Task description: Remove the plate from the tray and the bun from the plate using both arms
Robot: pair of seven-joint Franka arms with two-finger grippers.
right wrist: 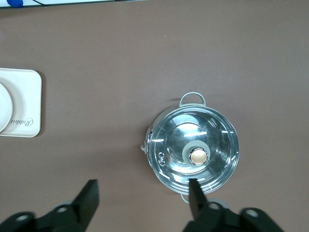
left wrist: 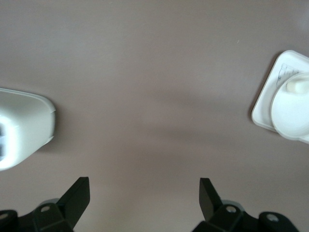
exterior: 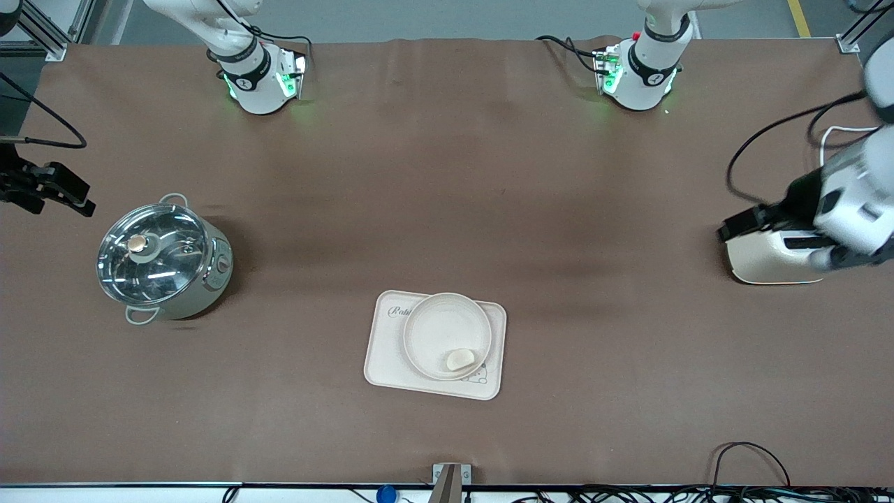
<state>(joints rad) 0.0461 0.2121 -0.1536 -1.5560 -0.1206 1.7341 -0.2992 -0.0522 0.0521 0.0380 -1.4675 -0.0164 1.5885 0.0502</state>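
The round cream plate lies on the rectangular cream tray in the middle of the table, nearer the front camera. The small pale bun lies in the plate, at its rim nearest the front camera. My left gripper is open and empty, up over the cream appliance at the left arm's end. In the left wrist view it hangs over bare table, with the plate and bun off at the frame's edge. My right gripper is open and empty beside the pot; it also shows in the right wrist view.
A pale grey-green electric pot with a glass lid stands toward the right arm's end and shows in the right wrist view. A cream appliance sits at the left arm's end. Cables run along the table's front edge.
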